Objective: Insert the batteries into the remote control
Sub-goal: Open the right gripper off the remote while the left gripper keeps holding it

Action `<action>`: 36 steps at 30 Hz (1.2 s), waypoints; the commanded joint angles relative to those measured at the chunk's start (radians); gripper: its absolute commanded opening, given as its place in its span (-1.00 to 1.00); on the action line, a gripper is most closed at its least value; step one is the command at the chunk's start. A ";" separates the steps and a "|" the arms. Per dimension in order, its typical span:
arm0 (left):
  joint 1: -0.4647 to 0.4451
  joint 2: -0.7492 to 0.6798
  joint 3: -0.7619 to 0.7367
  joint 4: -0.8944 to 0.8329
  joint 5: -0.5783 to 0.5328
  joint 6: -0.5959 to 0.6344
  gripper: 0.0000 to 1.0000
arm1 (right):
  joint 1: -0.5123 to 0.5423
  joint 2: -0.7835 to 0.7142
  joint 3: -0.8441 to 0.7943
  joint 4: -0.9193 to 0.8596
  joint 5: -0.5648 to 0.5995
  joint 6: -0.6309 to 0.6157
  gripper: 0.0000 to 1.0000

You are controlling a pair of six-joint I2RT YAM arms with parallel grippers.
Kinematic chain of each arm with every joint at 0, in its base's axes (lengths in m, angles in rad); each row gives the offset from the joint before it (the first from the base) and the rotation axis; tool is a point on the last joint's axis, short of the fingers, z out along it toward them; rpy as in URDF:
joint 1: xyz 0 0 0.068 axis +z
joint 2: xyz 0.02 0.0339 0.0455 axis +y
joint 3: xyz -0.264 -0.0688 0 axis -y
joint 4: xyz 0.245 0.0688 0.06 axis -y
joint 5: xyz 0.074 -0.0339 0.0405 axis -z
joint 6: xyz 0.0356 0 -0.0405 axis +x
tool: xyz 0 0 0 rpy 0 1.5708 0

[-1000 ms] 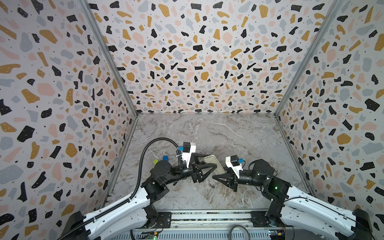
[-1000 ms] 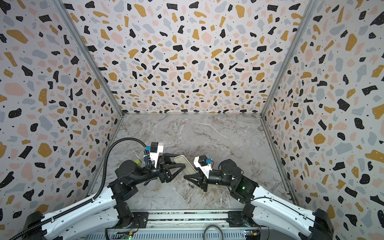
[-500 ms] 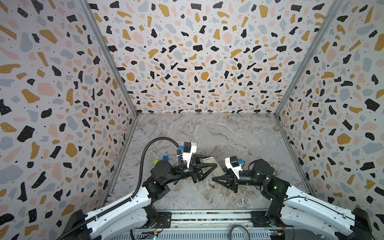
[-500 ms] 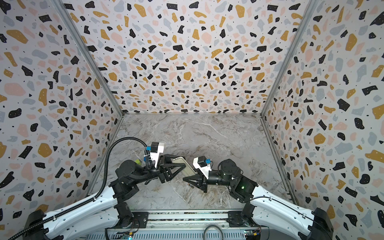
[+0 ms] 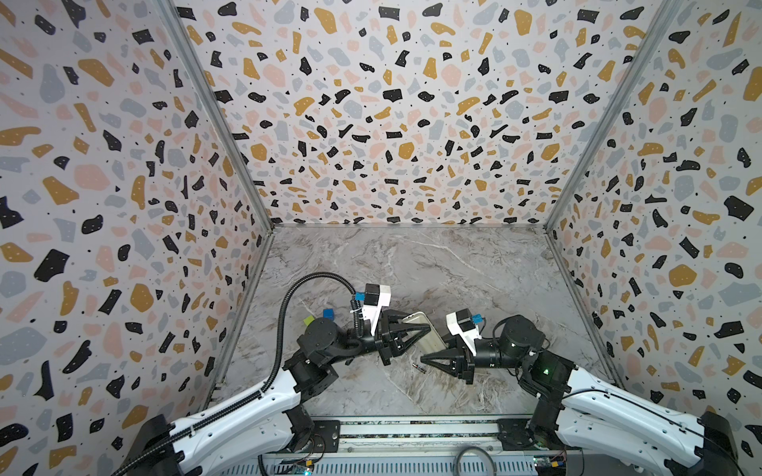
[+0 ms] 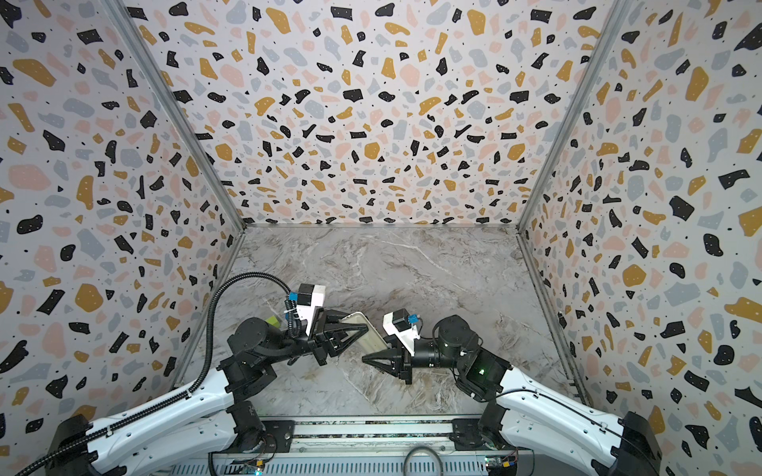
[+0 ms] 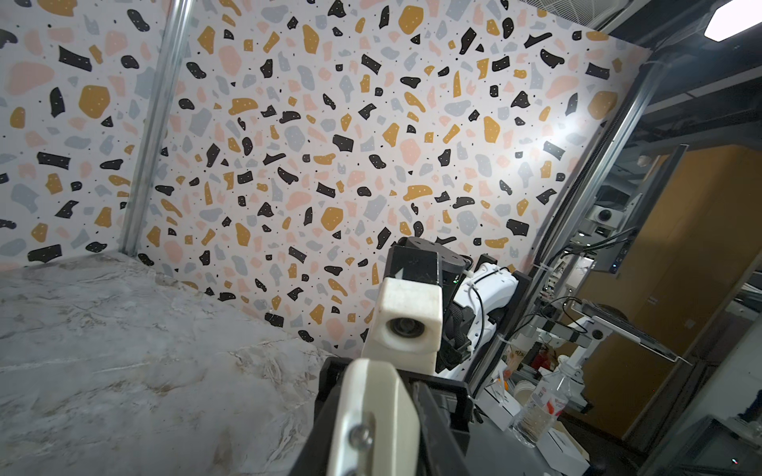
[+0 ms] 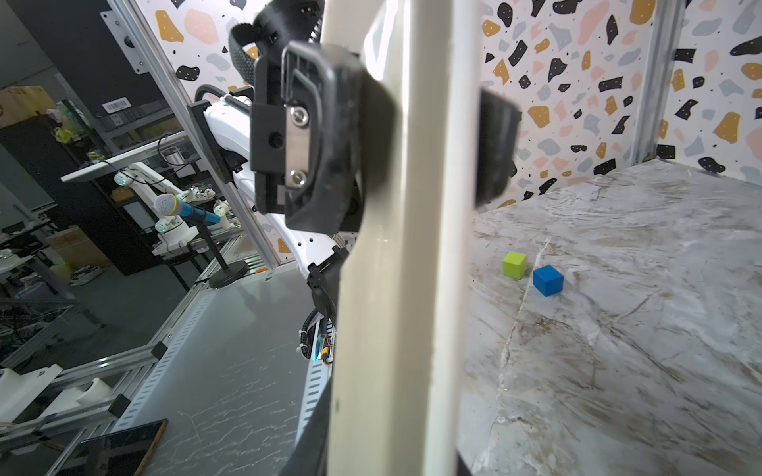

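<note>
walls: terrazzo-speckled panels on three sides; corners: metal posts; table: grey marble, lower centre; outside: ceiling lamp lit

No legible text or labels anywhere

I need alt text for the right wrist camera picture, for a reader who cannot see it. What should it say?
A long off-white remote control fills the foreground, clamped by the black left gripper. Behind it, a green cube and a blue cube sit close together on a marble table.
</note>
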 commanded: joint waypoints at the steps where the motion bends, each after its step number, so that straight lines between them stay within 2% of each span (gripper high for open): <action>1: 0.002 0.005 -0.003 0.032 -0.015 -0.031 -0.61 | -0.001 -0.008 0.016 0.042 0.006 -0.042 -1.00; 2: 0.001 0.006 -0.003 0.034 -0.016 -0.033 -0.63 | -0.001 -0.006 0.015 0.042 0.005 -0.042 -1.00; 4: 0.002 0.007 -0.005 0.039 -0.017 -0.035 -0.70 | -0.001 -0.007 0.014 0.042 0.009 -0.041 -0.86; 6: 0.002 0.009 -0.003 0.037 -0.019 -0.038 -0.76 | -0.002 -0.009 0.011 0.042 0.015 -0.041 -0.57; 8: 0.002 0.011 -0.001 0.031 -0.029 -0.038 -0.84 | -0.001 -0.009 0.011 0.037 0.023 -0.045 -0.17; 12: 0.002 0.009 0.017 -0.024 -0.070 -0.030 -0.98 | -0.001 -0.009 0.017 -0.004 0.060 -0.061 0.27; 15: 0.001 0.011 0.042 -0.104 -0.117 -0.018 -1.00 | -0.001 -0.010 0.031 -0.075 0.105 -0.094 0.47; 20: 0.004 0.015 0.087 -0.293 -0.217 0.007 -1.00 | 0.000 -0.044 0.057 -0.219 0.243 -0.148 0.53; 26: 0.013 0.018 0.110 -0.438 -0.252 0.000 -1.00 | 0.027 -0.121 0.068 -0.328 0.431 -0.191 0.47; 31: 0.034 0.032 0.132 -0.570 -0.219 -0.005 -1.00 | 0.165 -0.120 0.101 -0.409 0.658 -0.268 0.38; 36: 0.067 0.057 0.135 -0.662 -0.140 -0.032 -1.00 | 0.293 -0.104 0.094 -0.392 0.767 -0.349 0.33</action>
